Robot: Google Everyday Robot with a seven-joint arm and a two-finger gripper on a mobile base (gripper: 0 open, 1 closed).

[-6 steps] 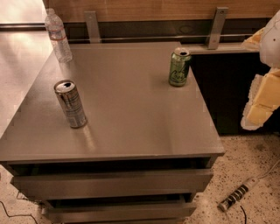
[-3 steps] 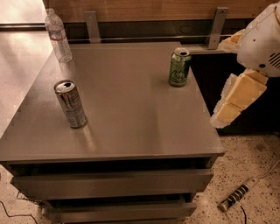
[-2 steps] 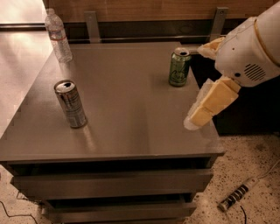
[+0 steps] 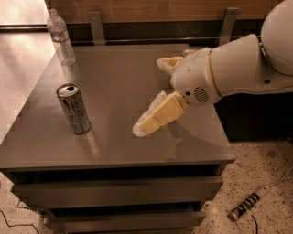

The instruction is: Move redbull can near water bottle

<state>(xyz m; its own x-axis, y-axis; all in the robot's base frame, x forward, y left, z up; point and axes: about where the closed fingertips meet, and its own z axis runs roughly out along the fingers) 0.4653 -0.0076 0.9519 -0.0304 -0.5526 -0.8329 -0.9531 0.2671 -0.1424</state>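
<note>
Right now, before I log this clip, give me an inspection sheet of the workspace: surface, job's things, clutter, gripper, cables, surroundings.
Surface: grey cabinet top, with drawers beneath.
Job's things: redbull can upright near the front left; water bottle upright at the back left corner, apart from the can.
Clutter: green can at the back right, now hidden behind the arm.
Gripper: gripper open and empty, over the middle of the top, to the right of the can, touching neither item.
Cables: power strip with its cord on the floor, lower right.
Surroundings: speckled floor; wooden wall panel with metal brackets.
</note>
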